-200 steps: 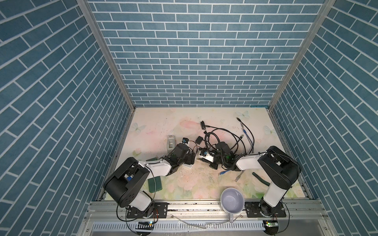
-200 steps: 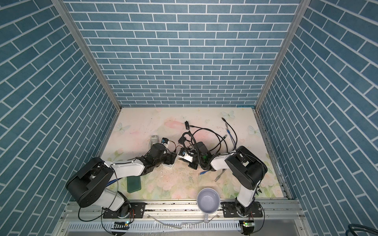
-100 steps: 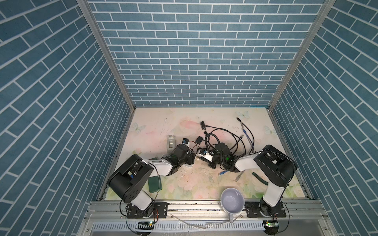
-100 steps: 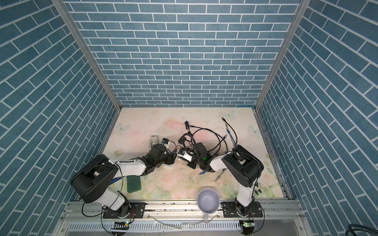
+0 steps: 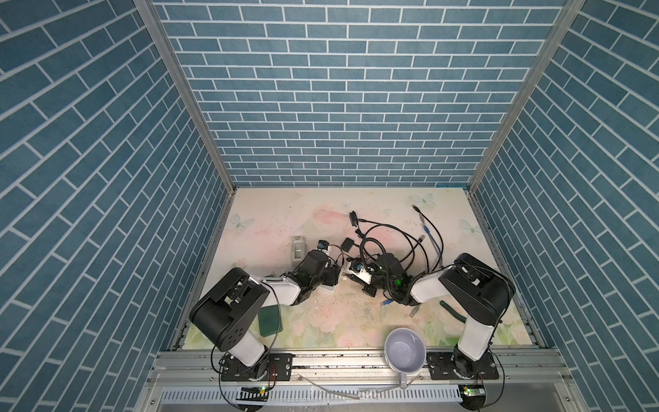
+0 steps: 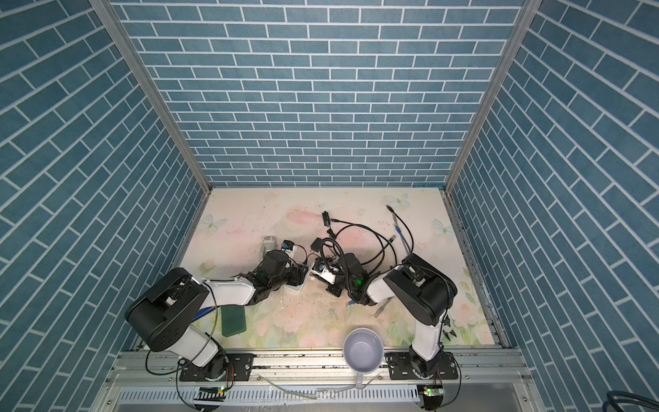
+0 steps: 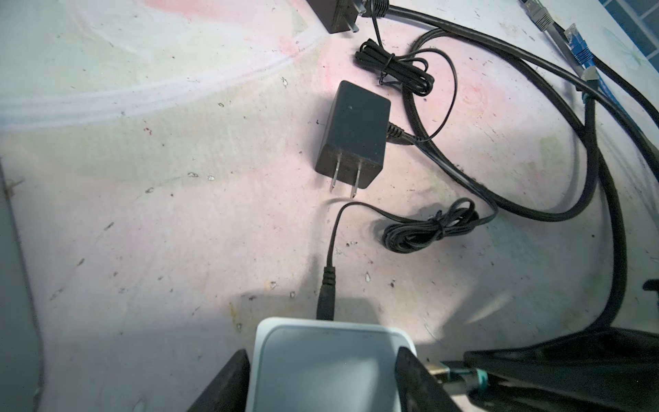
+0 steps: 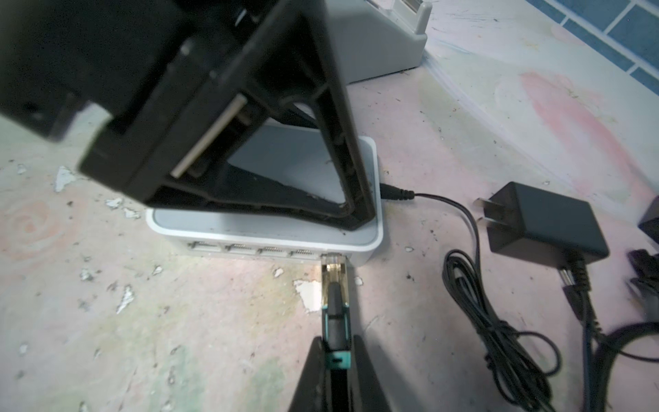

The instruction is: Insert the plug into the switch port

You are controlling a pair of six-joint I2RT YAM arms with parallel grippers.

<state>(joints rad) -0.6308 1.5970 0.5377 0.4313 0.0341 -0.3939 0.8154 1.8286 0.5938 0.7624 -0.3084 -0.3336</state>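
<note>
The white switch [image 8: 271, 232] lies flat on the floral mat, with a row of ports along its side. My left gripper [image 7: 322, 353] straddles it, one black finger [image 7: 231, 378] pressed against each side of the switch [image 7: 328, 367]. My right gripper [image 8: 337, 342] is shut on the plug [image 8: 333, 281], a clear gold-tinted connector with a teal boot. The plug's tip sits at the mouth of the end port nearest the power cord. In both top views the two grippers meet mid-table at the switch [image 5: 330, 287] [image 6: 297, 283].
A black power adapter [image 7: 353, 135] lies beyond the switch, with its cord [image 7: 326, 303] plugged into the switch's far side. Tangled black cables [image 5: 403, 239] and blue cables [image 5: 433, 242] lie behind my right arm. A grey device [image 5: 297, 248], a green pad [image 5: 271, 317] and a mug [image 5: 405, 351] lie around.
My left gripper's fingers have closed in on the sides of the switch. The right gripper has stayed shut on the plug; both arms have barely shifted.
</note>
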